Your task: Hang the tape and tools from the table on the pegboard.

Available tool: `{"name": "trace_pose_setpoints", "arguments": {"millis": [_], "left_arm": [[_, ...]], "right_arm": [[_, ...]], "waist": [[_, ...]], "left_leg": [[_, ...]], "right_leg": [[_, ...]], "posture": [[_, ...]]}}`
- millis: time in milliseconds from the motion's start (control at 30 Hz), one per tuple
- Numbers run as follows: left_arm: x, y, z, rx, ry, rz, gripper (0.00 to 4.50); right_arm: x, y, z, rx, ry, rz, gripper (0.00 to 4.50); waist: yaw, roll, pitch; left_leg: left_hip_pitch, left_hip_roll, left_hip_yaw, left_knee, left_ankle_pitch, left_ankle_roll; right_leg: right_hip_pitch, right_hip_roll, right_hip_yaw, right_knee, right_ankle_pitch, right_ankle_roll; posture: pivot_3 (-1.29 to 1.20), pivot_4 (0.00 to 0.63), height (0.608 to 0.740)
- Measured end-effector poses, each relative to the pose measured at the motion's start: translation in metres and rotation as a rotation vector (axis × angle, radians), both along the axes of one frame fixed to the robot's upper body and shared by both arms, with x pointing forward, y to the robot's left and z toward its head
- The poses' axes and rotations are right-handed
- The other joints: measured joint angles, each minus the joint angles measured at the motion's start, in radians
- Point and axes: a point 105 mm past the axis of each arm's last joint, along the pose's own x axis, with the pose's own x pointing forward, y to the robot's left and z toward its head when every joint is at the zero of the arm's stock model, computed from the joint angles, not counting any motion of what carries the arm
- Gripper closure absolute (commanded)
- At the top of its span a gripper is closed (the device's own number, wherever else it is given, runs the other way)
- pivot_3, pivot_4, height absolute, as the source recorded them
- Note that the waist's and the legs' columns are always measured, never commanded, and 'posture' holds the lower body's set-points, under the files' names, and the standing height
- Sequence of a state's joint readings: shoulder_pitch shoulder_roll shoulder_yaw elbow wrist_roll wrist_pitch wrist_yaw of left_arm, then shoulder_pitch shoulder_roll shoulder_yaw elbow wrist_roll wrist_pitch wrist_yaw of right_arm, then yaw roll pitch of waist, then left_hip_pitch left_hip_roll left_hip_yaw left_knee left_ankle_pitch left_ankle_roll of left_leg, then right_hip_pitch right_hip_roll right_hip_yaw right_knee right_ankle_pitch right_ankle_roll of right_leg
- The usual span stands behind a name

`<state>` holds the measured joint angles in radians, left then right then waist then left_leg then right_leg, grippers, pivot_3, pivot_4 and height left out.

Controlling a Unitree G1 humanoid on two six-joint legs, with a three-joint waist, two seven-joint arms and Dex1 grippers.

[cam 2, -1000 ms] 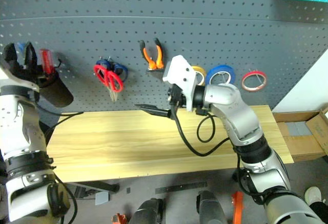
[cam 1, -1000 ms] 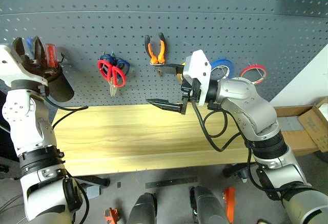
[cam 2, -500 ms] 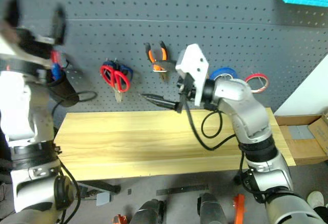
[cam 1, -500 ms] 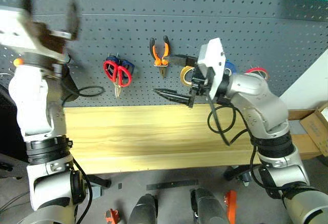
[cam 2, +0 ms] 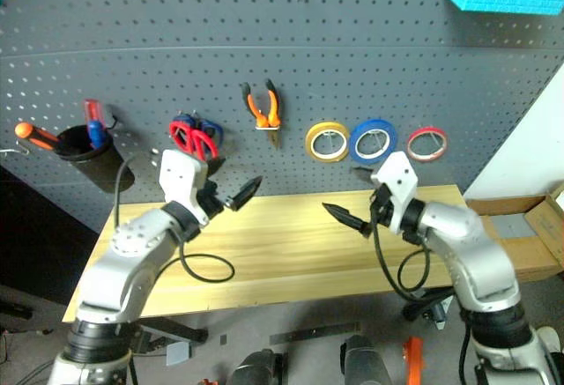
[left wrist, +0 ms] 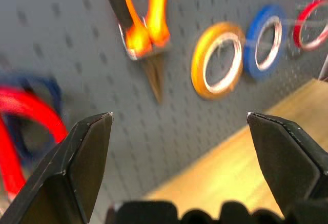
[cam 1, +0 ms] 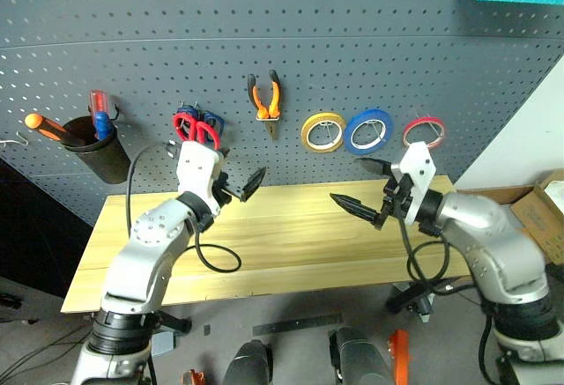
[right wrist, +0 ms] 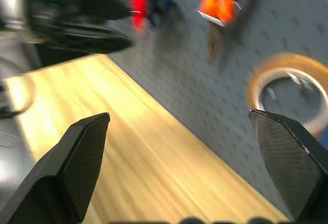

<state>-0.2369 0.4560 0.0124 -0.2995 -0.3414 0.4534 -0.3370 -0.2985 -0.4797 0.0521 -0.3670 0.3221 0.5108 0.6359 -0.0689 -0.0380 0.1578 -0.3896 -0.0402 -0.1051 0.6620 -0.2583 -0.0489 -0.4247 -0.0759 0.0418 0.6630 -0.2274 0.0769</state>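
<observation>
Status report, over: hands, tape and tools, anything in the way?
Both hands open, empty, over the table. Red tape, pliers, red scissors on the pegboard. Nothing in the way.

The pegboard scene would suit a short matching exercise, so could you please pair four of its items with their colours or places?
Column one:
1. pliers
2. thin tape ring at the end of the row of rolls on the pegboard
3. black cup
4. middle roll

Column two:
A. blue
B. holds a red-handled screwdriver and other tools
C. orange and black arms, hanging nose down
D. red

Pairs: 1-C, 2-D, 3-B, 4-A
</observation>
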Motion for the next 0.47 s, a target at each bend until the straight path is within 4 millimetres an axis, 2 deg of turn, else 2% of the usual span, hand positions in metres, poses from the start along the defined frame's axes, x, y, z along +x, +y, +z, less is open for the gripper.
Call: {"name": "trace_pose_setpoints", "arguments": {"millis": [67, 133, 267, 367, 467], "left_arm": [[-0.003, 0.0, -0.017, -0.023, 0.039, 0.032, 0.01], [-0.004, 0.008, -0.035, -0.029, 0.071, 0.085, 0.01], [-0.011, 0.047, -0.087, -0.028, 0.172, 0.284, 0.01], [-0.024, 0.07, -0.121, -0.005, 0.242, 0.388, 0.01], [-0.029, 0.086, -0.139, -0.006, 0.239, 0.496, 0.01]], "right_arm": [[0.01, -0.012, -0.022, -0.001, -0.025, -0.15, 0.0], [0.016, -0.024, -0.044, 0.015, -0.029, -0.282, 0.0], [0.014, -0.051, -0.092, 0.028, 0.015, -0.501, 0.0], [0.014, -0.065, -0.109, 0.011, 0.025, -0.579, 0.0], [0.015, -0.072, -0.124, -0.011, 0.039, -0.613, 0.0]], "waist": [[0.001, 0.002, -0.013], [0.001, 0.006, -0.022], [0.001, 0.014, -0.045], [0.002, 0.016, -0.057], [0.01, 0.015, -0.075]], "left_leg": [[0.01, 0.0, 0.001, -0.001, 0.0, 0.0], [0.019, 0.0, 0.001, -0.002, -0.001, 0.0], [0.034, 0.003, 0.002, -0.004, -0.002, 0.002], [0.035, 0.003, 0.002, -0.003, -0.001, 0.002], [0.038, 0.003, 0.001, -0.003, -0.001, 0.002]], "right_leg": [[0.011, 0.0, 0.0, -0.004, 0.0, 0.0], [0.021, 0.001, 0.0, -0.007, -0.001, 0.0], [0.039, 0.004, 0.001, -0.017, -0.002, 0.003], [0.04, 0.004, 0.001, -0.017, -0.002, 0.002], [0.043, 0.004, 0.001, -0.017, -0.002, 0.002]], "posture": [[-0.07, 0.041, 0.74], [-0.07, 0.031, 0.74], [-0.06, 0.014, 0.74], [-0.05, 0.0, 0.74], [-0.04, 0.0, 0.74]]}}
